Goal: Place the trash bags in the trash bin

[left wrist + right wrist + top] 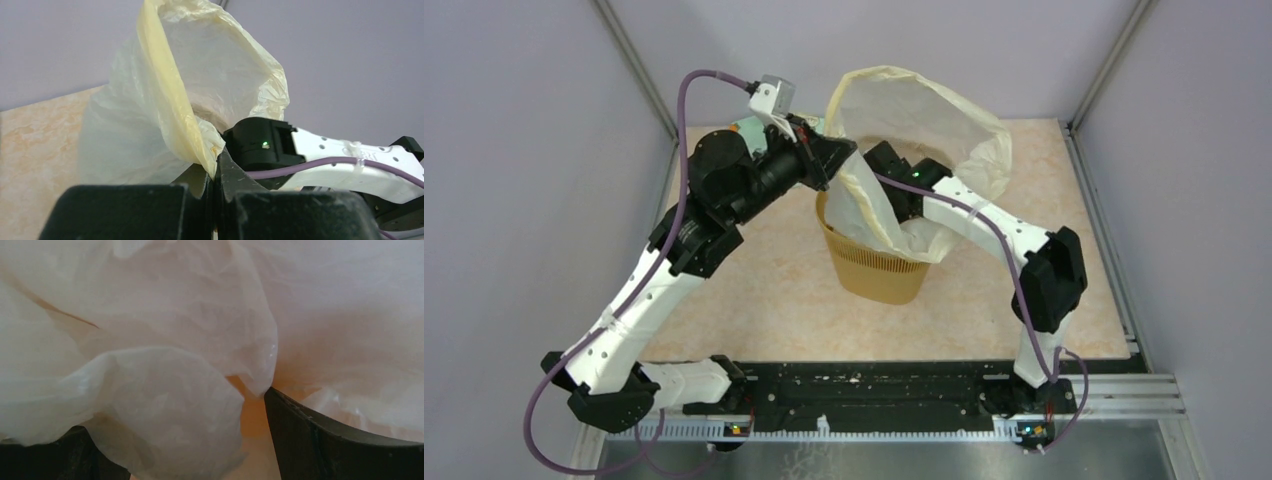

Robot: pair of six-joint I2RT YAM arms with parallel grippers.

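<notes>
Overhead, the trash bag point(924, 120) sits partly in the trash bin point(879, 275), while the wrist views show the left claw point(215, 172) clamped on its edge and the right claw point(180, 420) spread apart amid its film.

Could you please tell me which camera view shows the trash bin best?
The top external view: the trash bin stands mid-table, the trash bag hanging over its mouth. The left wrist view shows none of it; the right wrist view is filled by the bag.
</notes>
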